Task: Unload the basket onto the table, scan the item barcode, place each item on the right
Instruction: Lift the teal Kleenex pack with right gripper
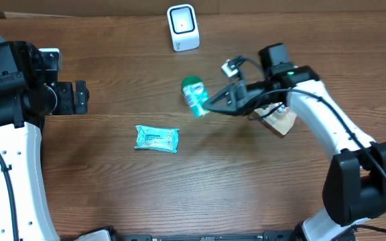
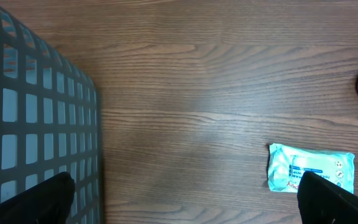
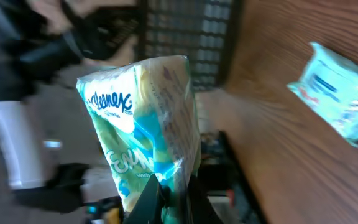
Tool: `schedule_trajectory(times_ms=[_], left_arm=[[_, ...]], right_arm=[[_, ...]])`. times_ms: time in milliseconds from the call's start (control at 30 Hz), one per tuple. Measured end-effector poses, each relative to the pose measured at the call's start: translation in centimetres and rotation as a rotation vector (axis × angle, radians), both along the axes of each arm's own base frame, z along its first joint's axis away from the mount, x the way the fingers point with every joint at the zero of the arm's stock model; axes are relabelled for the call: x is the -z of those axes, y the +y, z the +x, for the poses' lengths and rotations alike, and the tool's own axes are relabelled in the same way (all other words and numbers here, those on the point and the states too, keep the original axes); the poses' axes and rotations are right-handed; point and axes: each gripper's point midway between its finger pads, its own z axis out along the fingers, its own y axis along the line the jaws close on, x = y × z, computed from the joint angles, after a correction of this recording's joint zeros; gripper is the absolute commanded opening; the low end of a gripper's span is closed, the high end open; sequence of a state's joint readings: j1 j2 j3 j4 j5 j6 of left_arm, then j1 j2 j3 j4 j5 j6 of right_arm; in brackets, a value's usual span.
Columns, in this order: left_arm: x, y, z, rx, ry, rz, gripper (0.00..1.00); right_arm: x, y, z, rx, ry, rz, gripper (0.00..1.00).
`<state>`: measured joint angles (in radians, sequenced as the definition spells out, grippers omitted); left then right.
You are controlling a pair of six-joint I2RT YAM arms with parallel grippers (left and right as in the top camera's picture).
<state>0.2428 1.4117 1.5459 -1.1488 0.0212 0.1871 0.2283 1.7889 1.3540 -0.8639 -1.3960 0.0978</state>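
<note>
Item under task: tissue pack [image 1: 194,96], green and white, "Kleenex" print legible in the right wrist view.
Item position: held clear of the table [image 1: 112,67], mid-table, on the right arm's side.
Right end effector [image 1: 210,105]: fingers together, clamped on one narrow end of the tissue pack. The rest of the pack stands out past the fingertips.
Left end effector [image 1: 79,98]: fingers wide apart, holding nothing, beside the basket [image 2: 36,124] and well apart from the pack.
Scanner [image 1: 183,27]: white, at the far edge of the table, window facing the arms.
Key relation: the scanner lies beyond the pack and slightly to the left, with a green-lidded jar between them.
Long axis: roughly in line toward the scanner.
Barcode: not seen in any view, so its face cannot be told.
Nearer arm: right, and it already holds the item.
Judgement: the coming move calls for carrying the pack forward and turning its coded face to the window.
Other item: wipes packet [image 1: 157,139], flat on the table, untouched.
</note>
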Motion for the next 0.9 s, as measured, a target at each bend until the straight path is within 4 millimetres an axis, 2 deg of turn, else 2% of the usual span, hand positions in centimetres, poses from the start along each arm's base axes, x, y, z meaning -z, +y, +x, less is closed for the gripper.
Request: schedule_trajectory(times_ms=[200, 400, 900], left_arm=[[0.0, 0.0, 0.0, 0.000, 0.000, 0.000, 1.00], [0.0, 0.0, 0.0, 0.000, 0.000, 0.000, 1.00], [0.0, 0.0, 0.0, 0.000, 0.000, 0.000, 1.00]], right_arm=[[-1.9, -2.4, 1.2, 0.052, 0.152, 0.091, 0.04], [-2.3, -2.4, 1.0, 0.048, 0.215, 0.099, 0.04], [-2.2, -2.4, 1.0, 0.050, 0.230, 0.093, 0.04]])
